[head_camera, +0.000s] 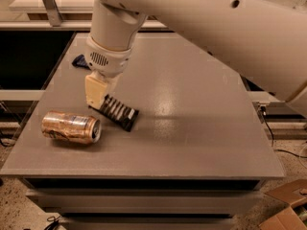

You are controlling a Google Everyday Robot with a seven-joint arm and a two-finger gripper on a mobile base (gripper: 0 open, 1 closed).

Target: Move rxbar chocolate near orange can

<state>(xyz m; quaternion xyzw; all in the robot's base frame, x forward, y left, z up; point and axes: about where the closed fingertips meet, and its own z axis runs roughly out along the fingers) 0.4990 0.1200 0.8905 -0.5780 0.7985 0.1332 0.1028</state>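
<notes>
The rxbar chocolate (118, 113), a black wrapper with rows of white lettering, lies at a slant on the grey table (192, 128), left of centre. My gripper (96, 94) comes down from above and is open above the bar's far left end, which it hides. The orange can (71, 127) lies on its side just to the left and in front of the bar, its silver top facing the bar, a small gap between them.
A dark blue bar wrapper (80, 61) lies at the table's far left edge, behind my gripper. My large white arm (216, 28) spans the upper right. A cardboard box (288, 210) sits on the floor at the lower right.
</notes>
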